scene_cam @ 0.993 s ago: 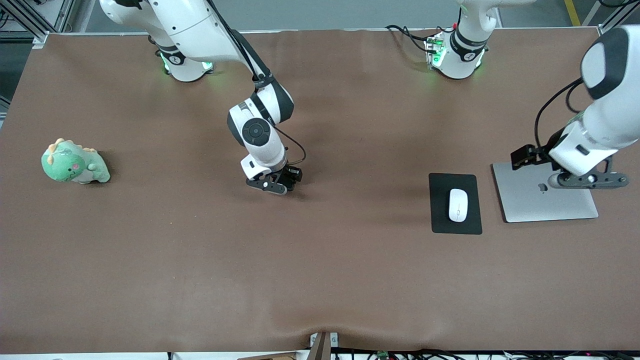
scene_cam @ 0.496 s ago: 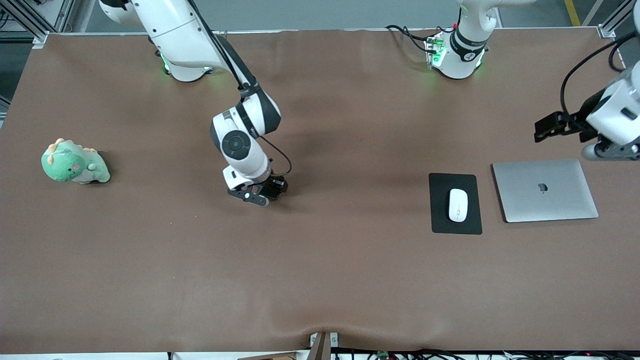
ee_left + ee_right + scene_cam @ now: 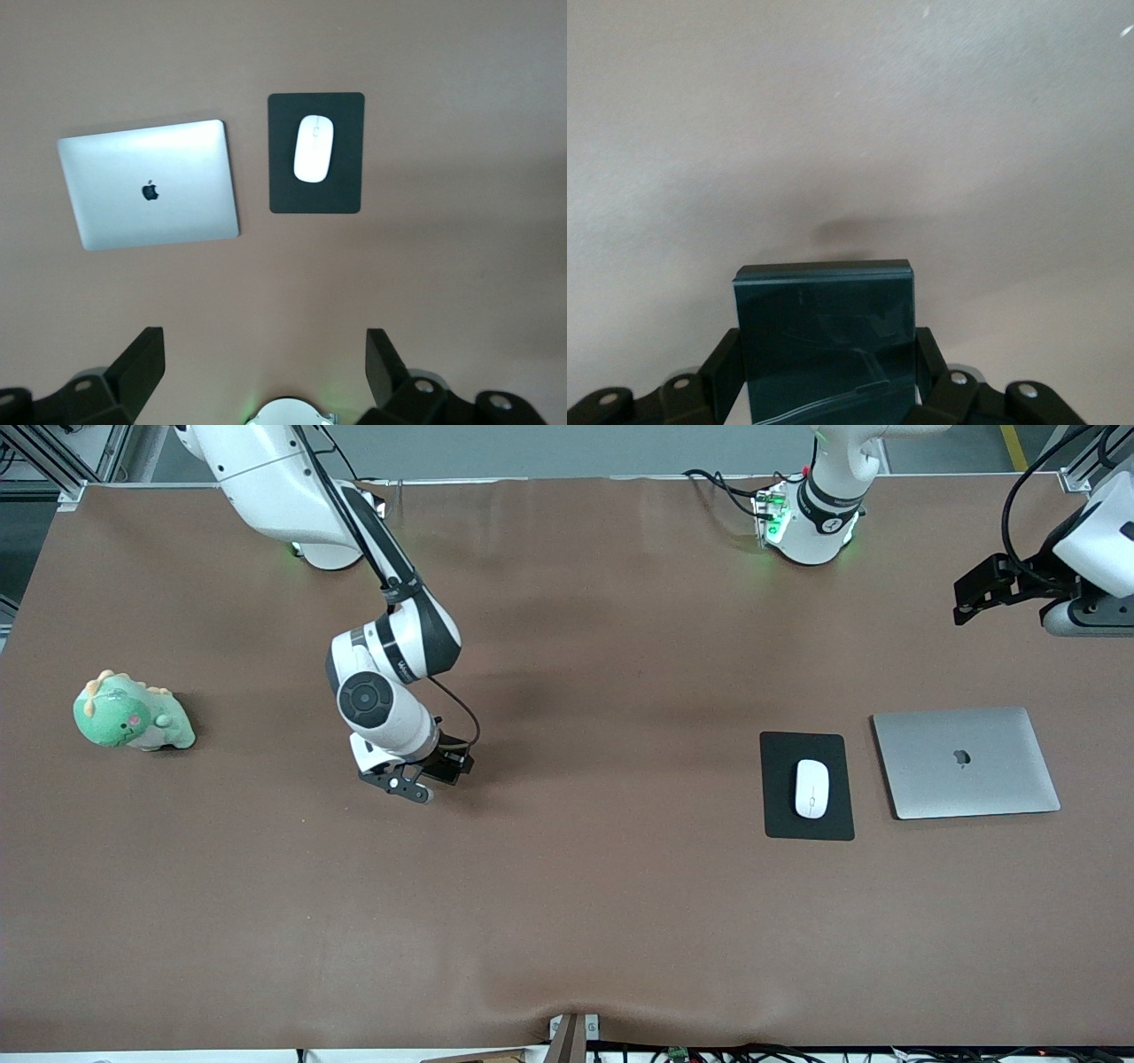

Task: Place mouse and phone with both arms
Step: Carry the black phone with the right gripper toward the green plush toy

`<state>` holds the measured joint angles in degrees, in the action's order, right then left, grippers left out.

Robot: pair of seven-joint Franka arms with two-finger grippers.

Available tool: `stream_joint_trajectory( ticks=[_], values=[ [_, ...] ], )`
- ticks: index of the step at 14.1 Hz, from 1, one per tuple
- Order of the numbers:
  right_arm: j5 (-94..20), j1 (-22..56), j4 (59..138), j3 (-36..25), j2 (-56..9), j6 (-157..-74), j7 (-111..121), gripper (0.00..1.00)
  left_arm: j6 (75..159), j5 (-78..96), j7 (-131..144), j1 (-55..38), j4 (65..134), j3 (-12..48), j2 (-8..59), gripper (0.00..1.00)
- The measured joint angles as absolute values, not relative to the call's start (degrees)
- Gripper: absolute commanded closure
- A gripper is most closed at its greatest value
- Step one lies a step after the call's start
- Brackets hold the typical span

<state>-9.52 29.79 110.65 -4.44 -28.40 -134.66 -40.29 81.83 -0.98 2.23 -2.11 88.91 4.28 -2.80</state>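
The white mouse lies on a black mouse pad toward the left arm's end of the table. My right gripper is shut on the phone, a dark slab standing out between its fingers, just above bare brown table near the middle. In the front view the hand hides the phone. My left gripper hangs open and empty, high over the table's edge at the left arm's end.
A closed silver laptop lies beside the mouse pad, toward the left arm's end. A green plush dinosaur sits toward the right arm's end. Brown cloth covers the table.
My right gripper has carried the phone toward the right arm's end of the table, closer to the dinosaur. My left gripper has risen higher from above the laptop and drawn back toward the table's edge.
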Motion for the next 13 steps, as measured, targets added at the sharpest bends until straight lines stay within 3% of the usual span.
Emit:
stream_joint_trajectory(
  ticks=[13],
  values=[
    [-8.97, 15.12, 122.21, -5.11, -20.96, -134.18, -21.41, 1.00, 82.81, -0.73, -0.60, -1.43, 85.57, 3.92, 1.90, 0.00]
  ],
)
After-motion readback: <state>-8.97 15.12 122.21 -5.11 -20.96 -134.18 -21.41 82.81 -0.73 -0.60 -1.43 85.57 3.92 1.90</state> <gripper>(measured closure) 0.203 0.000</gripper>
